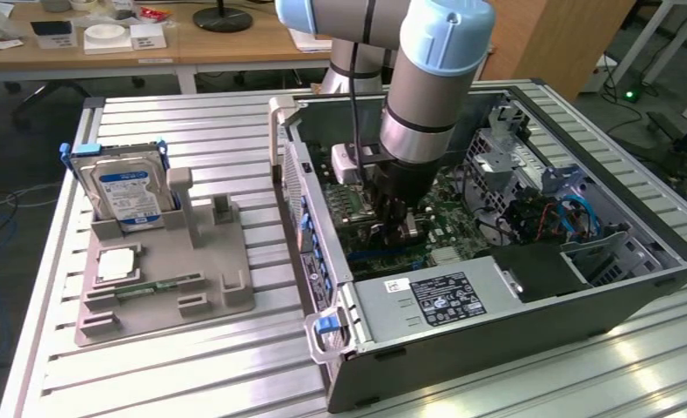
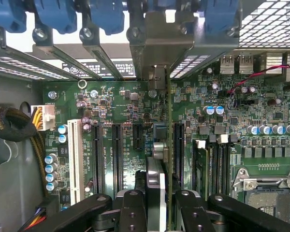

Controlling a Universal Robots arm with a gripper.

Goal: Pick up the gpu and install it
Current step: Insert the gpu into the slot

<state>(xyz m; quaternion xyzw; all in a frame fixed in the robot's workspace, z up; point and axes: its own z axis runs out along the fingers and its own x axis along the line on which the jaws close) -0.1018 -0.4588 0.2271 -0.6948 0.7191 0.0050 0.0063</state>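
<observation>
Already the pick-up was done; the gripper (image 2: 157, 205) pinched the gpu (image 2: 168, 145) edge-on inside the computer case (image 1: 622, 292), its bracket (image 2: 157, 41) against the rear slots; it stood over the motherboard (image 2: 121, 104), full seating unconfirmed.

Robotics lab: aluminium-slat workbench (image 1: 180, 366), open PC case (image 1: 622, 287), grey parts fixture (image 1: 192, 300), desks (image 1: 204, 48) behind.
</observation>
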